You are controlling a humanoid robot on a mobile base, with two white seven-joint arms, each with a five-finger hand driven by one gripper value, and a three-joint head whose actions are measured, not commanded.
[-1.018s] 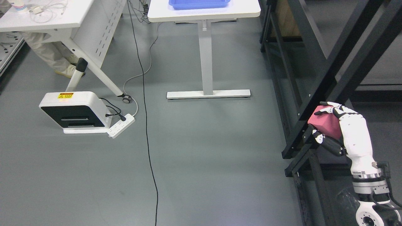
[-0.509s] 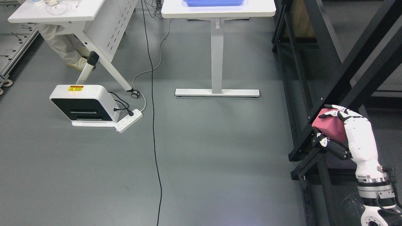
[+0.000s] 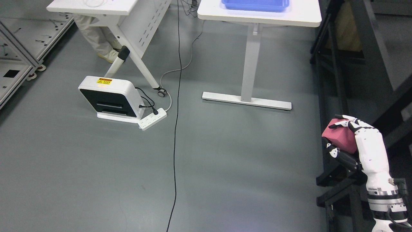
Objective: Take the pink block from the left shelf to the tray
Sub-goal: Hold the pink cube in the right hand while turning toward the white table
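A pink block [image 3: 341, 138] is held low at the right of the head view, with my right hand [image 3: 343, 136] shut on it; white and black fingers [image 3: 344, 118] curl over its top and the thumb presses below. The arm rises from the bottom right corner. A blue tray [image 3: 254, 4] rests on a white table [image 3: 305, 17] at the top, far from the hand. My left arm does not show.
A black shelf frame [image 3: 334, 80] runs along the right, close behind the hand. On the floor lie a white device [image 3: 109, 100], a power strip [image 3: 152, 119] and a long black cable [image 3: 176, 129]. A person's legs [image 3: 96, 42] stand under the white desk [image 3: 106, 6] at top left.
The whole picture has shifted right as the camera turned, so table, tray and floor device sit further right. The right hand keeps its hold on the pink block, slightly lower in the frame.
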